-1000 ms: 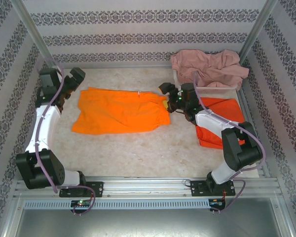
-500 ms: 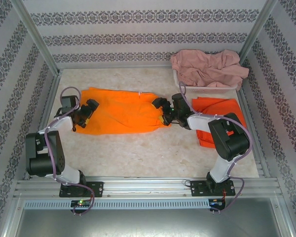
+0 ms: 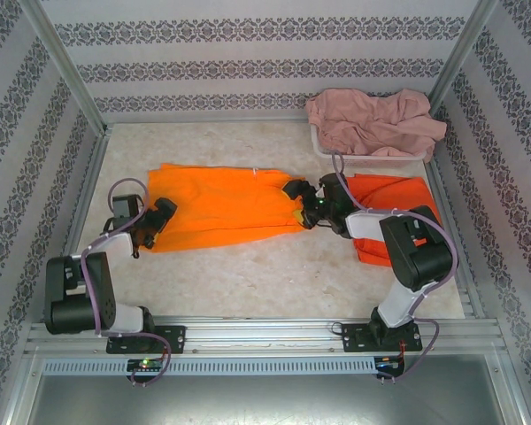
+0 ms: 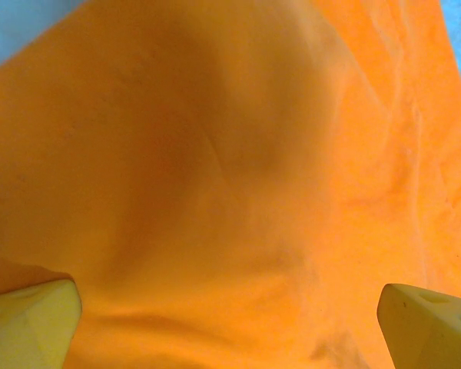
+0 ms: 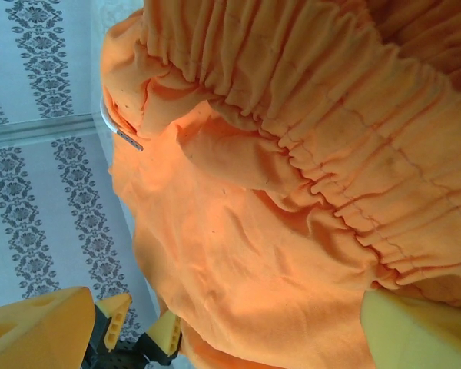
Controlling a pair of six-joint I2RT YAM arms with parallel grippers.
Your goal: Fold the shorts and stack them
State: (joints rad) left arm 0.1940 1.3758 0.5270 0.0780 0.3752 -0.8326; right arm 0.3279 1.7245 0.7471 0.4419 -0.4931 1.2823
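One pair of orange shorts (image 3: 221,205) lies spread flat across the middle of the table. My left gripper (image 3: 159,221) is low at their left edge, open, its yellow fingertips (image 4: 31,323) wide apart over the orange cloth (image 4: 215,169). At their right edge my right gripper (image 3: 299,199) is open too. The gathered waistband (image 5: 330,154) and a white drawstring (image 5: 115,127) lie ahead of its fingers (image 5: 415,330). A second orange pair (image 3: 394,199) lies folded at the right, partly under the right arm. The pink shorts (image 3: 372,124) are heaped on the basket.
The white basket (image 3: 372,157) stands at the back right under the pink heap. Patterned walls and metal posts close in the table on three sides. Bare marble tabletop (image 3: 248,274) runs along the front, between the shorts and the arm bases.
My left arm has swung down from the back left to the shorts' left edge. The right gripper has stayed at the waist end, shifting slightly. The shorts have slid a little to the right.
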